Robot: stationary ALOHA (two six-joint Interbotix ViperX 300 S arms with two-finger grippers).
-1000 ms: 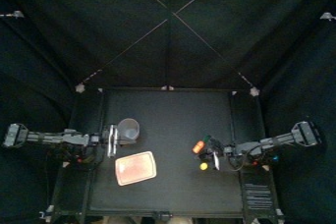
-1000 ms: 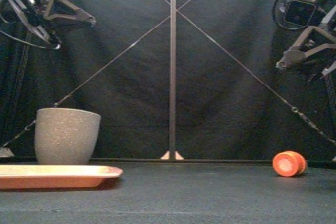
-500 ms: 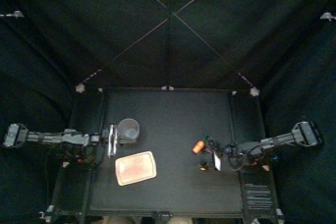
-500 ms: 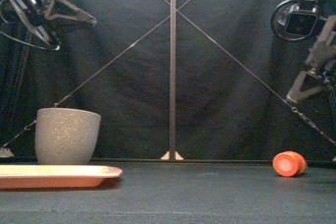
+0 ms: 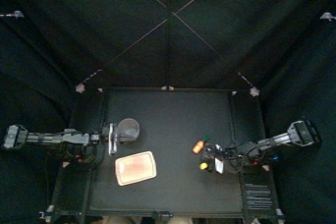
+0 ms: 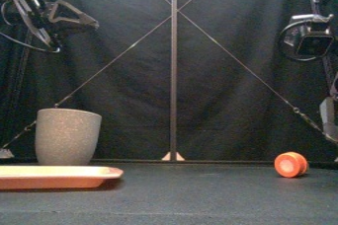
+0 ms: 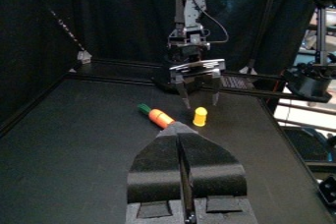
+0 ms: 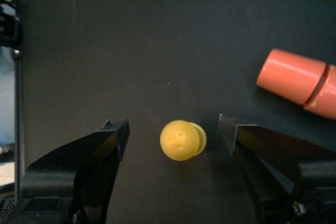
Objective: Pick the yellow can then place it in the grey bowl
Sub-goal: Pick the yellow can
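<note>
The right gripper (image 8: 175,126) was spread wide over the yellow can (image 8: 183,140) on the counter (image 8: 118,41). The left gripper (image 7: 180,138) was pressed together near the grey bowl (image 5: 129,128).

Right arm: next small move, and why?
Probably lower the right gripper straight down, then close. Its open jaws straddle the upright yellow can, which sits centred between them, apparently with height to spare. The orange toy lies apart, outside one jaw.

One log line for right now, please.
stage: pre-grasp | right pincer: open, flanking yellow can | left pincer: shut, parked left | grey cup: upright behind pink tray
</note>
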